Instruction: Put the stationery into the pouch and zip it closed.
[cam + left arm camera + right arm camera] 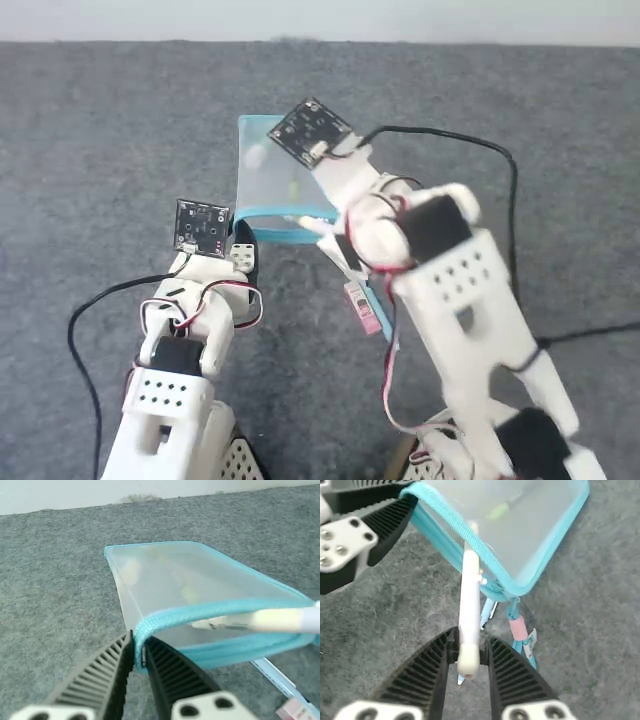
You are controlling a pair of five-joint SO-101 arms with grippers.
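The translucent pouch point(275, 175) with blue zipper trim lies on the grey carpet, its mouth facing the arms. My left gripper point(136, 645) is shut on the upper zipper edge at the mouth's corner, holding it lifted. My right gripper point(469, 642) is shut on a white pen point(469, 595), whose front end pokes into the pouch point(535, 525) mouth. The same white pen point(260, 620) crosses the opening just under the raised edge of the pouch point(175, 580). A greenish item point(498, 511) shows faintly through the pouch wall.
A pink piece point(362, 305) and a thin blue strip point(380, 300) lie on the carpet by the pouch's zipper end, under the right arm. Open carpet surrounds the pouch to the left and far side. A pale wall borders the back.
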